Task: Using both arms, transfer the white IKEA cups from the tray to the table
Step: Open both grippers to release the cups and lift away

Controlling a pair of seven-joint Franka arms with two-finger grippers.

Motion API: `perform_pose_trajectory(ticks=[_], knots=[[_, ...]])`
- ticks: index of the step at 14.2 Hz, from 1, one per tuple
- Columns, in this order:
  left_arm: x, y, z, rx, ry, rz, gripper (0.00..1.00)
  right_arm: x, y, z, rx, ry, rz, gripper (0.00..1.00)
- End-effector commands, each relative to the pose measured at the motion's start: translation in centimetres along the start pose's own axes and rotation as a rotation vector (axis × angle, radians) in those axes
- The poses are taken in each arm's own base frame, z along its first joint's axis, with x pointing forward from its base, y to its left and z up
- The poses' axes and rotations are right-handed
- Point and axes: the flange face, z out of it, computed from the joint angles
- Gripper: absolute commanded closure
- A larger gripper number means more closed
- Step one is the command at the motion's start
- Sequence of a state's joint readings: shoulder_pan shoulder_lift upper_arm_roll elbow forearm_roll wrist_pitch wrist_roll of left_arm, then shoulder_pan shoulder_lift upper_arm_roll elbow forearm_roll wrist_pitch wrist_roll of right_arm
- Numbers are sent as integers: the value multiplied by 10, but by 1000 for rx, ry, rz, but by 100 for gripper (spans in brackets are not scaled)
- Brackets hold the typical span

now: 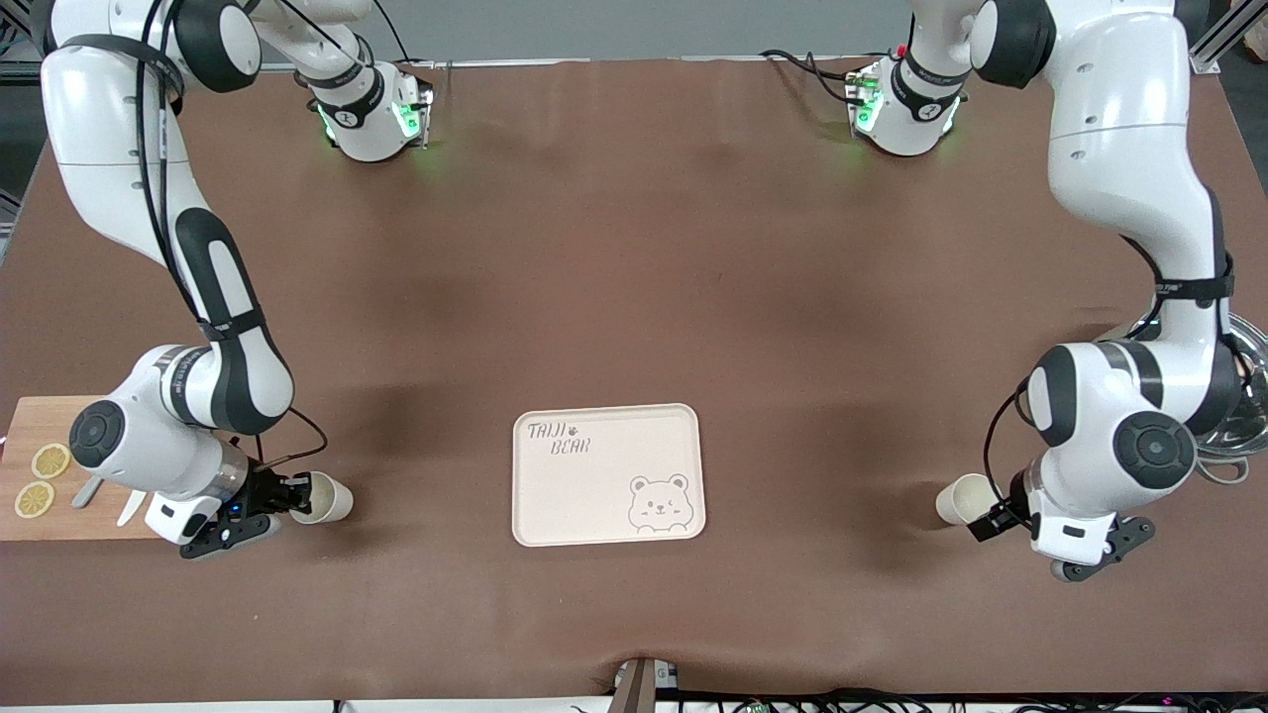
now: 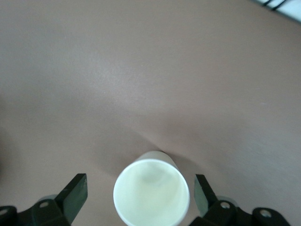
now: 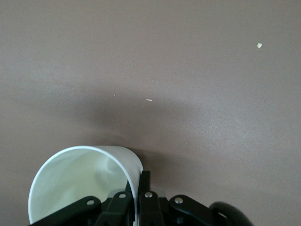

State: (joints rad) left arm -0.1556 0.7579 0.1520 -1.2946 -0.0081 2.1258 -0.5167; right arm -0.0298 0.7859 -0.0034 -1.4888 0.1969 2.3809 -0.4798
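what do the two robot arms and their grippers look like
Both arms, the left arm and the right arm, are glossy white with rounded segments, black joint sections and round black caps. Black cables run along them, and green lights glow at their bases. The left gripper and right gripper are small, black, two-fingered, with visible screws.

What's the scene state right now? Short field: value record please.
left gripper: open, fingers raised above a white cup, not gripping
right gripper: shut on the rim of the other white cup
bear tray: mid-table, holds nothing
cups: one toward each arm's end of the table, neither on the tray
cutting board: at the right arm's end, with lemon slices
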Motion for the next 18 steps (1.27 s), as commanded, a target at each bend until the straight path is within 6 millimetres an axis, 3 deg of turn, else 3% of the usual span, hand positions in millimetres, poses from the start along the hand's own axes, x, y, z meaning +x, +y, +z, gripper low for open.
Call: perform_pose_trajectory(ticks=[1, 2, 4, 7, 9, 15, 17, 18], knots=[[-8, -7, -57, -9, -27, 118, 0, 1, -1, -2, 12, 18, -7, 100], [-10, -11, -74, -10, -32, 128, 0, 2, -1, -3, 13, 18, -6, 87], [-14, -17, -110, -21, -31, 183, 0, 4, -2, -5, 12, 22, 3, 4], [-27, -29, -154, -54, -61, 307, 0, 12, -2, -22, 14, 32, 1, 0], [-33, -46, -183, -60, -73, 365, 0, 24, -7, -46, 41, 4, 7, 0], [-61, -69, -274, -84, -56, 423, 0, 40, -27, -146, 116, -192, 136, 0], [-69, -73, -295, -92, -45, 417, 0, 35, -35, -191, 122, -219, 131, 0], [-72, -73, -299, -91, -52, 420, 0, 30, -43, -225, 109, -223, 135, 0]])
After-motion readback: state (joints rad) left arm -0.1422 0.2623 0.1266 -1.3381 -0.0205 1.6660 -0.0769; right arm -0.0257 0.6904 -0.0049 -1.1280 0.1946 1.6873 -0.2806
